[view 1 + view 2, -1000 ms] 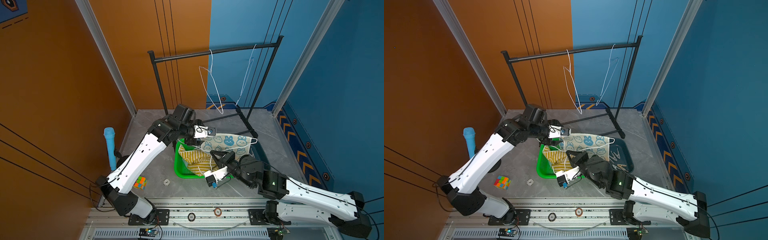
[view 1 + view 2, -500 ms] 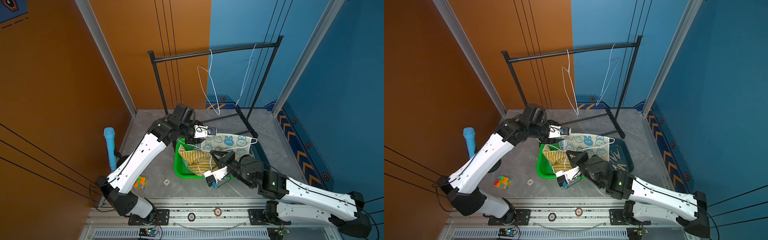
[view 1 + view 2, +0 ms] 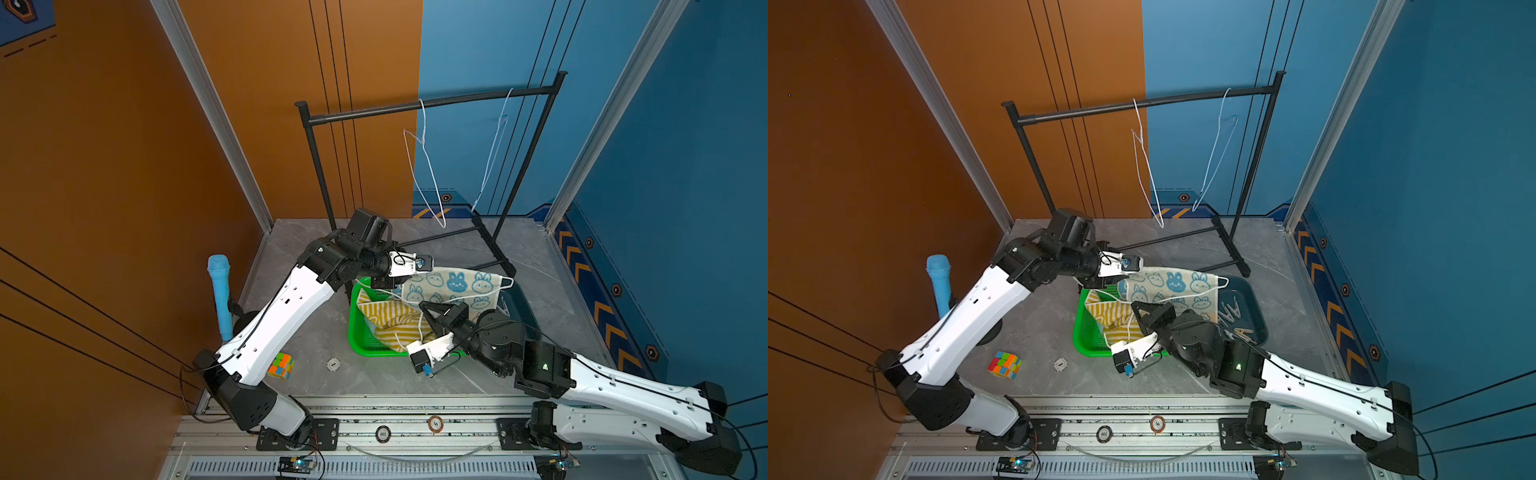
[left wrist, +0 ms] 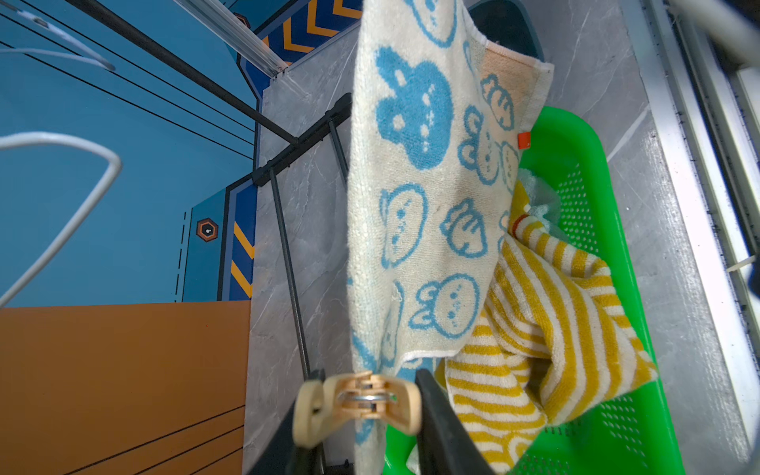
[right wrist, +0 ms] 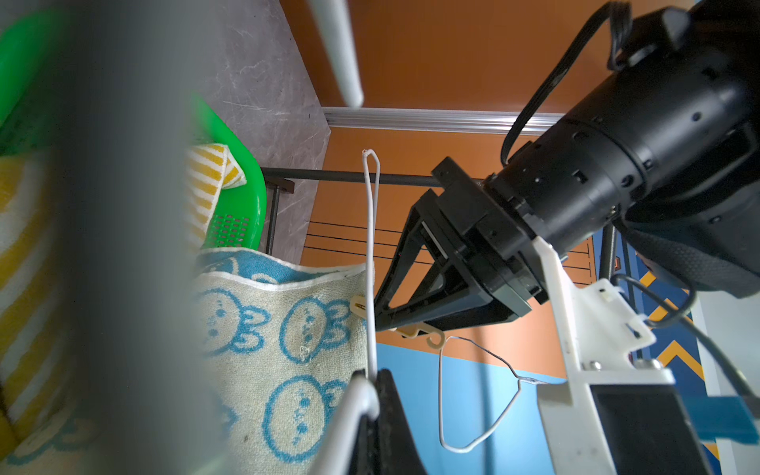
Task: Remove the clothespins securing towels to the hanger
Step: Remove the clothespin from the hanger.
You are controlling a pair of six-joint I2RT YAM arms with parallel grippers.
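The cream bunny-print towel (image 3: 453,286) hangs on a white wire hanger (image 3: 505,282) over the green basket (image 3: 355,332). My right gripper (image 5: 373,376) is shut on that hanger's wire (image 5: 371,267), beside the towel's edge. My left gripper (image 4: 368,382) is at the towel's left corner in both top views. Its two black fingers press on the legs of a tan clothespin (image 4: 362,401) clipped to the towel (image 4: 415,205). The yellow-striped towel (image 4: 555,312) lies in the basket, with a bit of pale green towel (image 4: 543,197) behind it.
A black rack (image 3: 415,106) at the back carries two bare wire hangers (image 3: 424,174). A dark tray (image 3: 1258,307) right of the basket holds loose clothespins (image 3: 1231,309). A colour cube (image 3: 280,365), a small white disc (image 3: 333,364) and a blue microphone (image 3: 220,291) stand at the left.
My left gripper's jaws have closed in on the clothespin. Both arms stay where they were. A bare hanger on the rack has swung slightly.
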